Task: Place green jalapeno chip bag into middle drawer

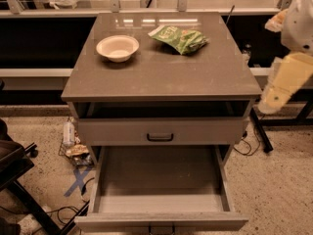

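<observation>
Judging from here, the bag (pixel 178 37), lying on the cabinet (pixel 161 77) at its rear beside the bowl (pixel 117 47), could be pinched by loose foil and dropped short of the open drawer (pixel 160 176). The gripper (pixel 274 99) hangs off the right side, open.

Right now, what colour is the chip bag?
The chip bag is shiny green, camera view; gripper hangs right of the cabinet.

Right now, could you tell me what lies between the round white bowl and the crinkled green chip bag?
Only bare grey cabinet top, in the camera view; the pincer hangs beyond its right edge.
</observation>
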You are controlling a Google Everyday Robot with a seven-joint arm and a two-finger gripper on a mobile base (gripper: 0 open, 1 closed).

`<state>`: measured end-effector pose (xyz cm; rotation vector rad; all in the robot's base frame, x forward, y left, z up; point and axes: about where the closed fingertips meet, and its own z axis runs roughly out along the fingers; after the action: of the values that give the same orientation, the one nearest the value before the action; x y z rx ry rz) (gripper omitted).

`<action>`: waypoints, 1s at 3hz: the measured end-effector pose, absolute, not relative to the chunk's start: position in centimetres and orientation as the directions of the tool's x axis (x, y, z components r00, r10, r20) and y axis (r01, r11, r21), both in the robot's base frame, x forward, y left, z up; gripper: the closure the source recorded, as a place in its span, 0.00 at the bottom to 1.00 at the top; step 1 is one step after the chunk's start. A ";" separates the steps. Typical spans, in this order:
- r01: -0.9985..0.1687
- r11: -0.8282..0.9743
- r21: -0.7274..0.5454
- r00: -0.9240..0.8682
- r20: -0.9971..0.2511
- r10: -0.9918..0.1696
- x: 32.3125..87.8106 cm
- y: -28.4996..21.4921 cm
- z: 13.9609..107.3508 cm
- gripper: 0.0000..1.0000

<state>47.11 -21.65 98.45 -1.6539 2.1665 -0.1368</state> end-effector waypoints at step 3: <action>-0.748 0.583 -0.315 -0.306 -0.616 -0.726 67.8 -23.8 94.2 0.00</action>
<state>67.80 -23.79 94.23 -1.1687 2.0701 0.0395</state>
